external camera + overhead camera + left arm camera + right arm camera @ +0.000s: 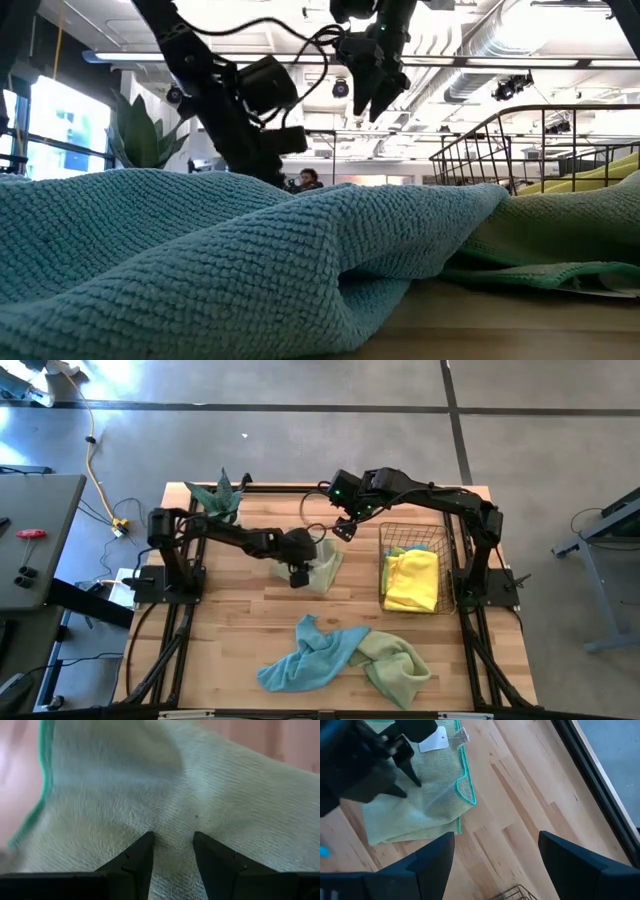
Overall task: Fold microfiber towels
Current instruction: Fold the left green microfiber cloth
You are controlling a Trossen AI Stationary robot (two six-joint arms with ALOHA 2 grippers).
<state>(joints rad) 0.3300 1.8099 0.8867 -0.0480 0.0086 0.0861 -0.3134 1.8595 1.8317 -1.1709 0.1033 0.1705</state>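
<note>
Wire basket [448, 540] right of centre; potted plant [219, 497] (far-left table corner).

Pale green towel [322, 570] w/ teal edging; blue towel [300, 660], yellow towel [413, 582], copper basket [440, 540].

A pale wooden desk [240, 630] carried everything. Near its centre lay a folded pale green towel [322, 570], flat on the boards. At three o'clock stood a copper wire basket [412, 565] holding a yellow towel [412, 582]. Toward six o'clock a light blue towel [300, 660] lay crumpled, touching a lime green towel [395, 665] just beside it on the four-o'clock side. A green potted plant [220, 497] stood at eleven o'clock. The arm bases sat at nine and three o'clock.
</note>
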